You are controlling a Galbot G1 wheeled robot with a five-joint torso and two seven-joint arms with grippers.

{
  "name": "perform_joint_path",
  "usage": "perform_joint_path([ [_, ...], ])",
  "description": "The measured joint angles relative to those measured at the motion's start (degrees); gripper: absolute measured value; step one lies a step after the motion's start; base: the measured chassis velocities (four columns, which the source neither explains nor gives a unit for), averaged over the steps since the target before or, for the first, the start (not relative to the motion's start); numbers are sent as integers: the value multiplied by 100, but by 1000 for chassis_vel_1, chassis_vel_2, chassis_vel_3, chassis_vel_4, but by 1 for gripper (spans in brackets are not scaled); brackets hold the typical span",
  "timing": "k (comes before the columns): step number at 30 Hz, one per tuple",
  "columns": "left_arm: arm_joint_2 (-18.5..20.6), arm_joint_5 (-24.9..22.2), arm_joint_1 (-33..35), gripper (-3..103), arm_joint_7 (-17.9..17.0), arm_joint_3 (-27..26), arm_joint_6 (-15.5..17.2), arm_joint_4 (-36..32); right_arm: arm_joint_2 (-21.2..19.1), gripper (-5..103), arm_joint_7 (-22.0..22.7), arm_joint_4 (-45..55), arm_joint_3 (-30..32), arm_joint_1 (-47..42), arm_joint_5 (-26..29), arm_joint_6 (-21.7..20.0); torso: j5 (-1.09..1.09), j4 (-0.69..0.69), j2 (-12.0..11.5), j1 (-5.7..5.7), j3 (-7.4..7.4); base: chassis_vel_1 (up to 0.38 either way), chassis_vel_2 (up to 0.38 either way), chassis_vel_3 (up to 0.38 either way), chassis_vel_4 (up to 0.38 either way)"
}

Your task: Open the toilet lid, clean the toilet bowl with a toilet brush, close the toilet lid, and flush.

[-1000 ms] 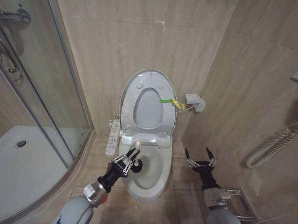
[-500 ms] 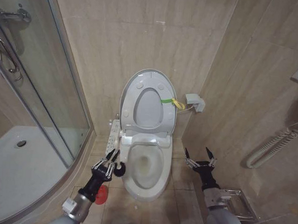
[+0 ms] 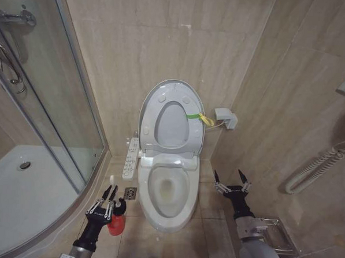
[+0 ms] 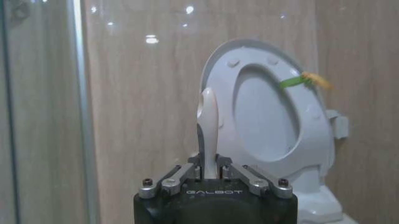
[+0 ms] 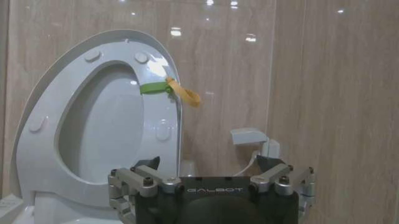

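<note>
Brush near its red holder, left of the toilet bowl (image 3: 168,192)

Left gripper (image 3: 107,202) grasps the toilet brush (image 3: 114,210) handle; right gripper (image 3: 231,182) hangs open right of the bowl; toilet lid (image 3: 172,114) stands raised.

Head view high, looking down; both wrists low, sharing raised toilet lid (image 4: 268,107).

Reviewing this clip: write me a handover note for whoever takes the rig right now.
Left claw: shut on the toilet brush, low above the floor beside the toilet's left side, brush not yet in its red holder.
Right claw: open, idle, hovering to the right of the toilet bowl.
Toilet lid: raised against the wall, seat ring up with it.
Done: lid opened; brush back near its holder.
Left: set the brush into its holder, close the lid, flush.
</note>
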Motion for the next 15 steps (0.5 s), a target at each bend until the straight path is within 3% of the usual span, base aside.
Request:
perform_joint_path([
  [6, -49, -142, -64, 15, 33, -137, -347, 531, 0, 100, 0, 0, 0, 0, 0, 0, 1, 0, 0, 0, 0, 0, 0, 0, 0],
  [10, -72, -478, -296, 15, 90, -297, -715, 1344, 0, 100, 0, 0, 0, 0, 0, 0, 0, 0, 0, 0, 0, 0, 0, 0, 0],
  [15, 2, -838, -547, 15, 86, -320, -951, 1900, 0, 100, 0, 0, 0, 0, 0, 0, 0, 1, 0, 0, 0, 0, 0, 0, 0],
])
